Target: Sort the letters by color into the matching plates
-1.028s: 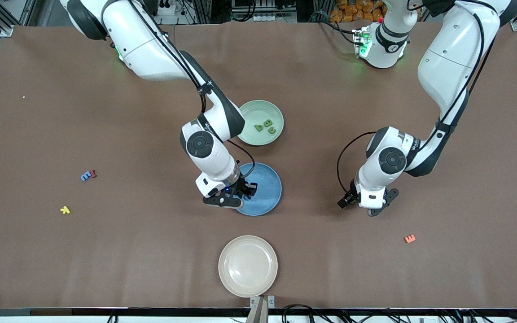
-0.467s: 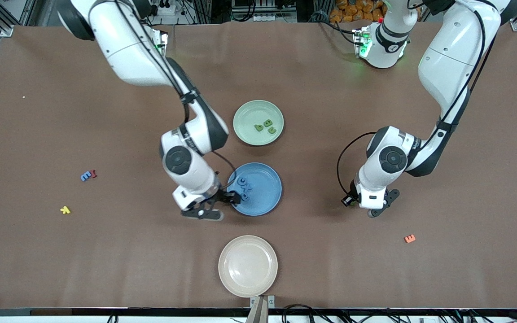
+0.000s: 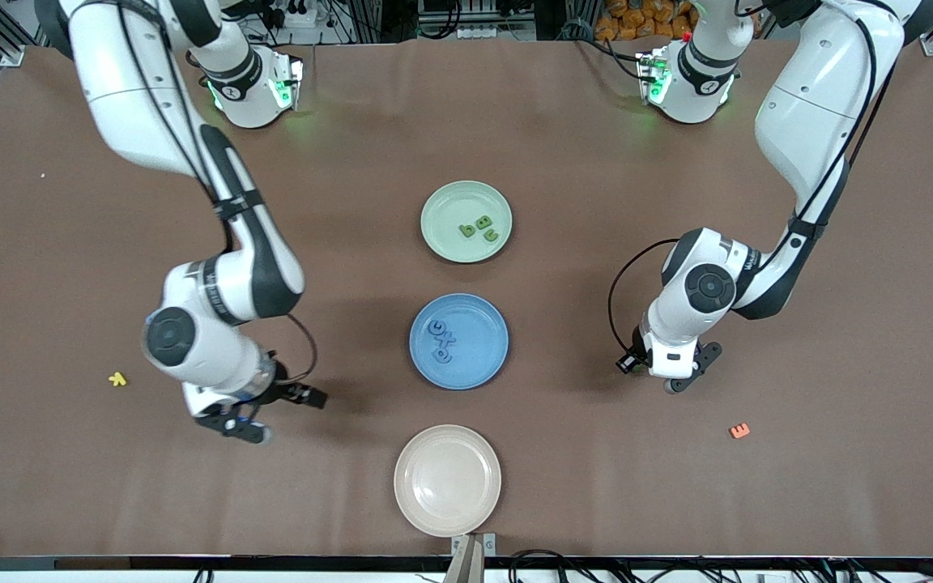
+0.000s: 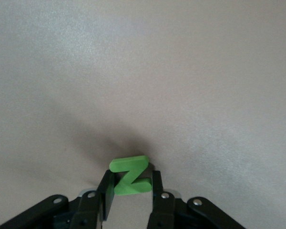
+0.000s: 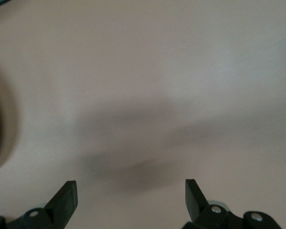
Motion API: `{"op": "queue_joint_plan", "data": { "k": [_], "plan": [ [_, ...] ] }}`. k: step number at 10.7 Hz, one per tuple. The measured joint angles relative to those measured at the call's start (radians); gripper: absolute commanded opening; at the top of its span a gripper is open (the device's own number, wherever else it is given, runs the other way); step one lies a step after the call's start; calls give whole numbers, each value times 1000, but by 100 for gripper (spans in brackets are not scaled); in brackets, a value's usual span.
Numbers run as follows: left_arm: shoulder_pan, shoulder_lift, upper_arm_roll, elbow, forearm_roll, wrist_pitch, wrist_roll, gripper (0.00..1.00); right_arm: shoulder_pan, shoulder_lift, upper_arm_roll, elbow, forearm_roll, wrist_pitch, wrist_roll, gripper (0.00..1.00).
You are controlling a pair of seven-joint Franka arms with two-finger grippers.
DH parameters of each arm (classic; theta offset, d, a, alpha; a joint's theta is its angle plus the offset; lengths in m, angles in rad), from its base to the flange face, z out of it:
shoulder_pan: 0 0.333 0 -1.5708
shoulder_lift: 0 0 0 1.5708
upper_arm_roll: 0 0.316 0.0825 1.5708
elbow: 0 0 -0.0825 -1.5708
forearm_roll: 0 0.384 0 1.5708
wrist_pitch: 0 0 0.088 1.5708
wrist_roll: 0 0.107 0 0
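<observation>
Now my left end effector (image 4: 129, 200) is clamped on a green letter Z (image 4: 130, 175), pinched by its edges low over the bare table (image 3: 564, 486) at the frame's lower right. It belongs on the mint green plate (image 3: 444, 212) in the upper middle, where three green letters (image 3: 480, 229) already lie. My right end effector (image 5: 131, 198) is spread wide and holds nothing (it hangs over bare table at the lower left, by a yellow letter (image 3: 117, 378)). At centre, the blue plate (image 3: 479, 360) carries three blue letters (image 3: 441, 340). Below it a cream plate (image 3: 447, 479) sits bare.
</observation>
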Motion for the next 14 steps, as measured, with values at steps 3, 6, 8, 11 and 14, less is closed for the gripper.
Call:
{"op": "queue_joint_plan", "data": {
  "k": [3, 6, 8, 11, 14],
  "plan": [
    [-51, -15, -7, 5, 1, -51, -25, 0, -147, -16, -2, -6, 0, -7, -134, 100],
    [-195, -49, -10, 6, 1, -189, -162, 0, -284, -22, -1, -8, 0, -56, -201, 100],
    [-269, -62, -11, 6, 1, -267, -249, 0, -355, -23, -1, -9, -42, -88, -215, 100],
    [-343, -80, -41, 7, 1, -345, -388, 0, -456, -23, -1, -21, -103, -107, -218, 100],
    [-377, -87, -146, 6, 1, -365, -523, 0, -497, -28, -15, -60, -106, -110, -200, 100]
  ]
}}
